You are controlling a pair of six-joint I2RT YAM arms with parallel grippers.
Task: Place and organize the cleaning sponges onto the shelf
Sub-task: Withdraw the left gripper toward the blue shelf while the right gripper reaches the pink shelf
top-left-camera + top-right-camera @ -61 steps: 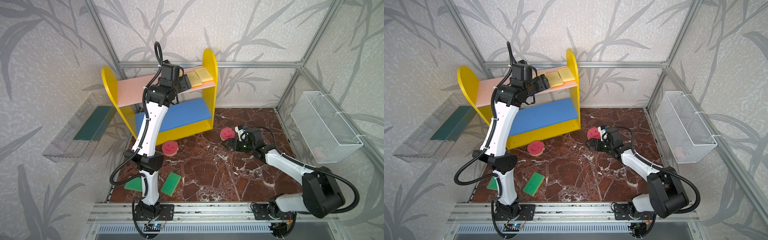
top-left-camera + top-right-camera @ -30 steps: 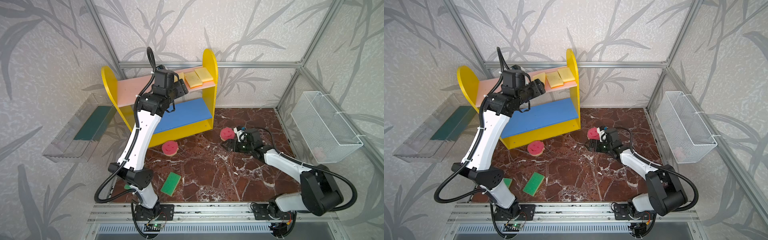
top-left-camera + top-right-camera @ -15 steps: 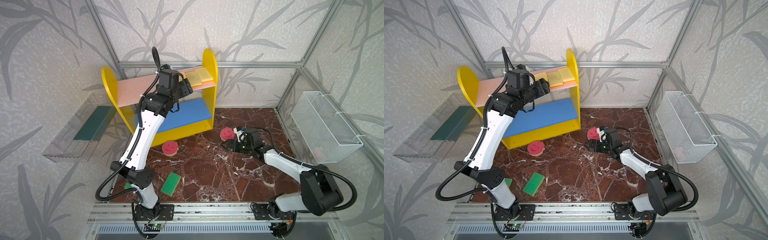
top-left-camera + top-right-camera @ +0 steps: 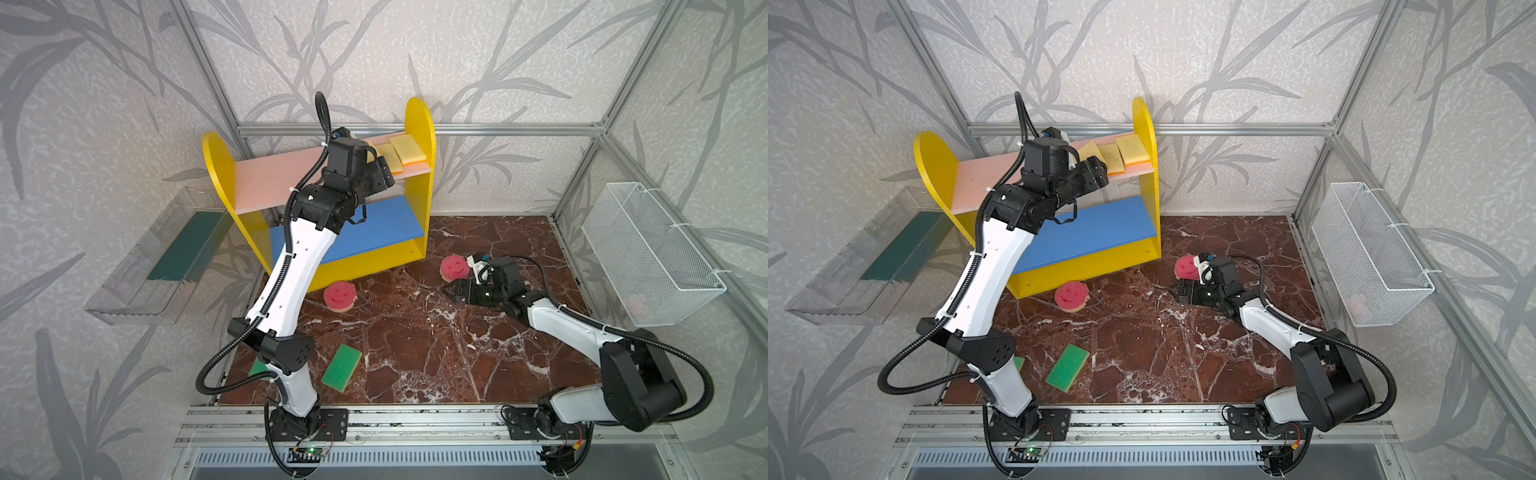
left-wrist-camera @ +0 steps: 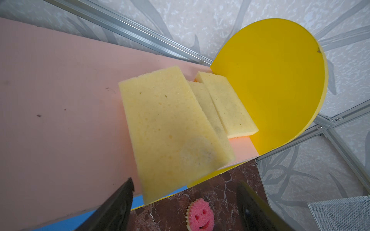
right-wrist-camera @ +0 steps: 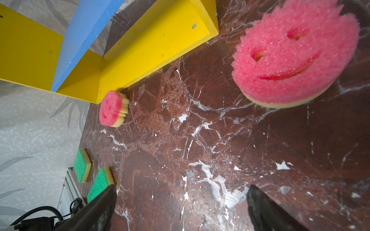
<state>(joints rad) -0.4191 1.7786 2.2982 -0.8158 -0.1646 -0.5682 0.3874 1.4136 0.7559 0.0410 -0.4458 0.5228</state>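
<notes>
Three yellow sponges lie at the right end of the shelf's pink top board. The nearest sponge leans on the middle one and overhangs the front edge. My left gripper is open just before it, not gripping. A pink smiley sponge lies on the floor beside my open right gripper. Another pink one rests against the shelf base. Two green-faced sponges lie front left.
A clear tray with a dark green mat hangs on the left wall. A white wire basket hangs on the right wall. The left arm's elbow hides part of one green sponge. Metal rails run along the front.
My left gripper drew back slightly to the left, then came back right toward the yellow sponges. It stayed open. The right arm has not moved.
</notes>
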